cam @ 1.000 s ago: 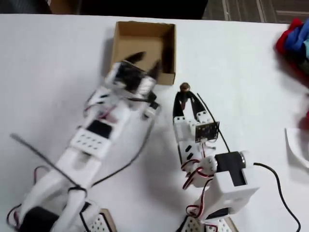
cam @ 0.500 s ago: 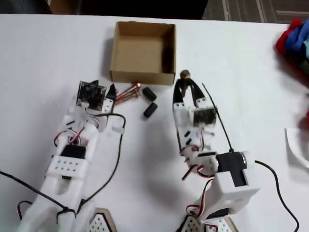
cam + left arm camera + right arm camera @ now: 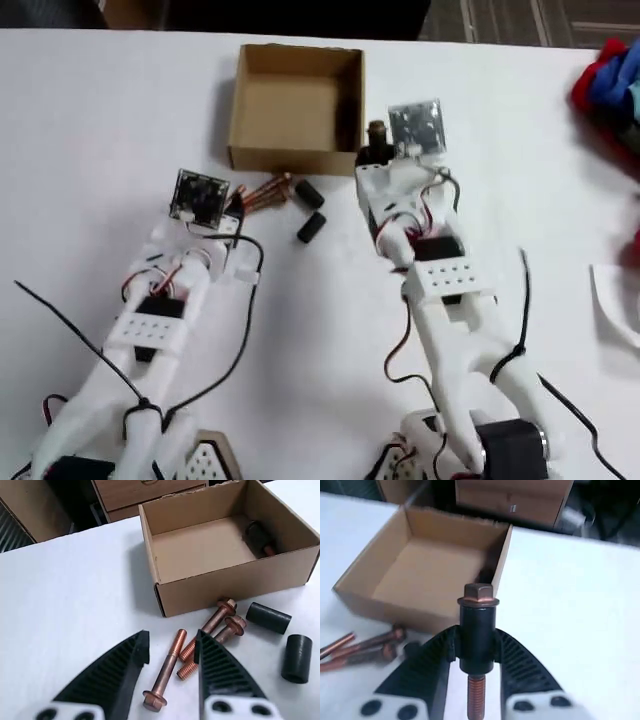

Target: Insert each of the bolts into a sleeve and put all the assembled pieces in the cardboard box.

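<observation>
Right arm has stretched forward since the earlier frames, carrying its right gripper (image 3: 376, 160) from mid-table up to the near right corner of the cardboard box (image 3: 295, 160); the left arm has drawn back from the box and sits over the loose parts.

I read the right gripper as clenched on one assembled piece (image 3: 477, 630), a bolt seated in a black sleeve. Its long axis is upright, head on top and thread showing below the jaws. The piece hangs just outside the box's right wall, so the opening lies to the robot's left and slightly beyond; I judge the right arm to be the one placed for the drop.

The left gripper (image 3: 171, 645) is released, with its jaws spread above the loose bolts (image 3: 165, 672).

Count, as I see it:
- Three loose bolts lie on the table (image 3: 500, 150), just in front of the box.
- Two loose sleeves (image 3: 268, 617) lie beside them.
- One finished piece in the box (image 3: 260, 535).
- One piece is held.
</observation>
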Motion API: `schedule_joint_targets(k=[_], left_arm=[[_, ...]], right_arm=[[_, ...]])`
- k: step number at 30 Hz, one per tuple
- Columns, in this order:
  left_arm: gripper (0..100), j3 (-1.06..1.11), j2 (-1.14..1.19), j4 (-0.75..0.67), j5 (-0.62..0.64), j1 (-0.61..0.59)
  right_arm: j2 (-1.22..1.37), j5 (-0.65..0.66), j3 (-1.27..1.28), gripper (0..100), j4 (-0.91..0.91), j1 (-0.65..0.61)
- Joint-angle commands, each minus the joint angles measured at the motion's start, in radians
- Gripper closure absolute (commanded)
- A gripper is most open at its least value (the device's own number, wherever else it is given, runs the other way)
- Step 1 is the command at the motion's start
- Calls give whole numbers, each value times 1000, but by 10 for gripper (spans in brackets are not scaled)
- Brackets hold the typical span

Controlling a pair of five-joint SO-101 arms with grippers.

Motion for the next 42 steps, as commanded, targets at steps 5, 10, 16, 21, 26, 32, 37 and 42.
schedule_joint_targets(k=[5,10,16,21,26,32,37,42], left_arm=[[834,-2,2,-29,-11,-6],[834,-2,3,-28,-11,-6],[834,-2,3,-28,-11,-6],[834,-2,3,-28,-11,-6],[834,-2,3,-28,-11,-6],[834,-2,3,-28,-11,-5],[834,-2,3,-28,-11,-5],[834,-2,3,-28,-11,-5]], right_arm=[[157,-18,-350,979,107,-71],[472,-15,-704,979,188,-68],[869,-15,-1281,979,409,-65],[1198,-21,-1718,979,536,-67],[1451,-21,-2059,979,588,-67],[1621,-23,-2231,979,650,-70],[1644,-55,-2239,979,654,-65],[1647,-137,-2234,978,657,-48]])
